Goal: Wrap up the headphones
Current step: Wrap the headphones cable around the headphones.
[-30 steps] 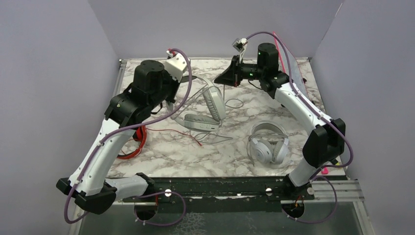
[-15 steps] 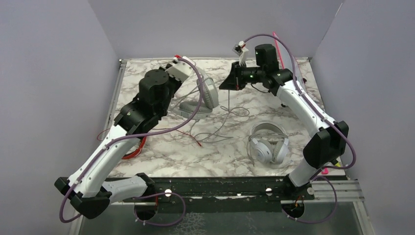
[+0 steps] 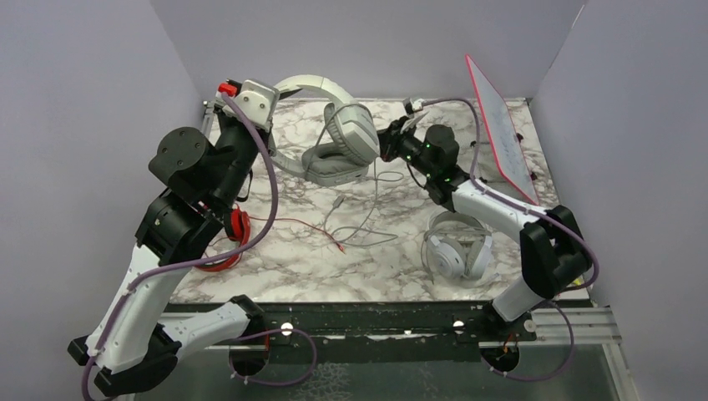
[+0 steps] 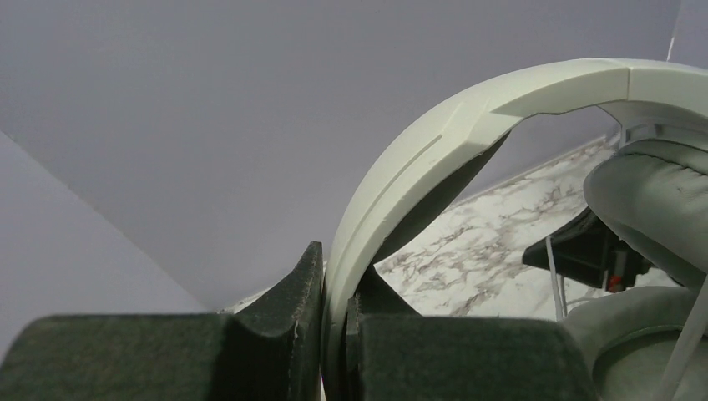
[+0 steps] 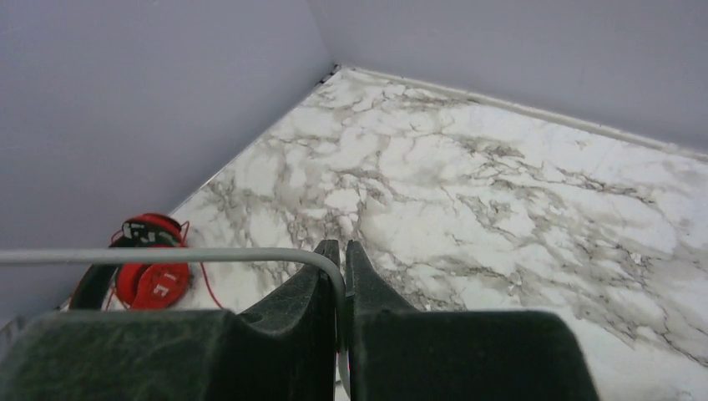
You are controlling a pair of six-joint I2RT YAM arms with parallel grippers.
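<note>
left claw [image 4: 334,288] is clamped on the headband [image 4: 467,125] of the light grey headset [image 3: 341,138], held up over the desk [image 3: 292,267] around 12 o'clock; right claw [image 5: 344,266] pinches its thin grey cable [image 5: 167,255] near 1 o'clock; band's stiff and light I reckon, cord's floppy, so grip it close

Lt-grey headset [image 3: 354,132] – white-grey marble tbl [image 3: 292,261]

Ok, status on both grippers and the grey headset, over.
Left gripper shut on headband of light grey headset, held up. Right gripper shut on its thin grey cable. Red headset, white headset apart, not blocking.
</note>
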